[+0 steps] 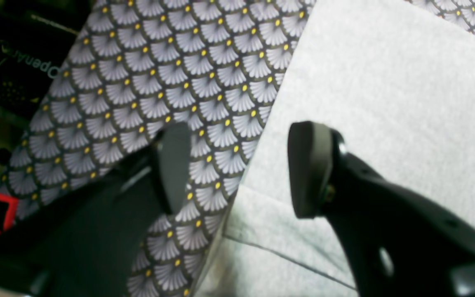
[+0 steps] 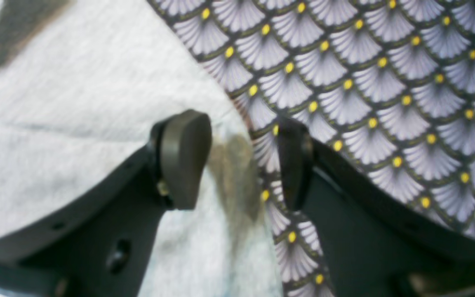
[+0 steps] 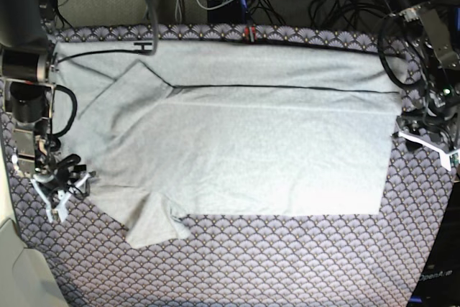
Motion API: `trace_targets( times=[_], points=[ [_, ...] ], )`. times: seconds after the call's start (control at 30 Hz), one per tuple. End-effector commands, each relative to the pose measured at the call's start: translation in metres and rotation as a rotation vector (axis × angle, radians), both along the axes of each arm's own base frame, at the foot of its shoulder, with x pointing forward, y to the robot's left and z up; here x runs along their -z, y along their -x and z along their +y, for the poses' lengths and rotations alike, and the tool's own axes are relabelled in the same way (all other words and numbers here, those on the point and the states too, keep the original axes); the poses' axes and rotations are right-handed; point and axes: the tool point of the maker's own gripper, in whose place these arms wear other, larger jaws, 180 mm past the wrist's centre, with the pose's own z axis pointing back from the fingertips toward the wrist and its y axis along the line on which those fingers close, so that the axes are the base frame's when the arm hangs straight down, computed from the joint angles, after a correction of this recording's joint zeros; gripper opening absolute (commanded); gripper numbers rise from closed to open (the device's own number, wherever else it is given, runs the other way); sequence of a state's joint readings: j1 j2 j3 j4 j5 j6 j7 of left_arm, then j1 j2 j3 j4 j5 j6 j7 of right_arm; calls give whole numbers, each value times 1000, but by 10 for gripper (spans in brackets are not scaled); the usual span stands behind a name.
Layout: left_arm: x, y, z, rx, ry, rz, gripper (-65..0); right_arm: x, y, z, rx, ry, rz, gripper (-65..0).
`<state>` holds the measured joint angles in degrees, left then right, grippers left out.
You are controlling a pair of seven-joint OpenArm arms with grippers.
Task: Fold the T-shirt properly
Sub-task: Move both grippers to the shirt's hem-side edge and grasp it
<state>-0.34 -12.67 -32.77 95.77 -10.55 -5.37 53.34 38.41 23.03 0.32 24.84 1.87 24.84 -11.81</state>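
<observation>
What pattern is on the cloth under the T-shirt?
Purple-grey fan scales with yellow dots on the cloth; clearest in the right wrist view.

left pincer [image 1: 237, 169] jaws parted, gripping nothing | right pincer [image 2: 239, 159] jaws parted, gripping nothing | arms well apart

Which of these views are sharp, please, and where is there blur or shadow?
Base view: evenly lit, sharp on the T-shirt. Left wrist view: the claw is soft, the patterned cloth sharper. Right wrist view: the fingers are soft, the patterned cloth fairly sharp, with a brownish shadow on the shirt between the fingers.
</observation>
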Motion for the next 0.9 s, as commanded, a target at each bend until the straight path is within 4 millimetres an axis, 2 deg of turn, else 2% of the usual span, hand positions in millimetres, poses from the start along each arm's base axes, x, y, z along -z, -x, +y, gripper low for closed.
trace_targets(
  times=[0.0, 0.17, 0.4, 0.57, 0.6, 0.67, 0.73, 0.8, 0.87],
  points=[
    [-17, -7, 7, -3, -32, -48, -283, -27, -17, -16, 39, 22, -77, -335],
    [-16, -7, 6, -3, -30, -48, -283, -27, -16, -18, 48, 27, -77, -335],
    [-16, -7, 6, -3, -30, -48, -283, -2, 4, -17, 45, 27, -51, -335],
    [-17, -7, 6, -3, -30, -49, -283, 3, 9, -18, 46, 26, -42, -347],
    [-17, -8, 6, -3, -30, -51, -283, 3, 9, -18, 46, 26, -42, -363],
    [-23, -13, 7, -5, -30, -68, -283, 3, 9, -17, 45, 26, -42, -435],
    [-27, -18, 7, -8, -27, -81, -283, 2, 8, -17, 45, 24, -44, -545],
    [-23, -25, 9, -17, -5, -76, -283, 1, 5, -12, 39, 18, -48, -650],
    [-12, -37, 11, -30, 37, -57, -283, 1, 4, -9, 36, 15, -49, -650]
  ],
)
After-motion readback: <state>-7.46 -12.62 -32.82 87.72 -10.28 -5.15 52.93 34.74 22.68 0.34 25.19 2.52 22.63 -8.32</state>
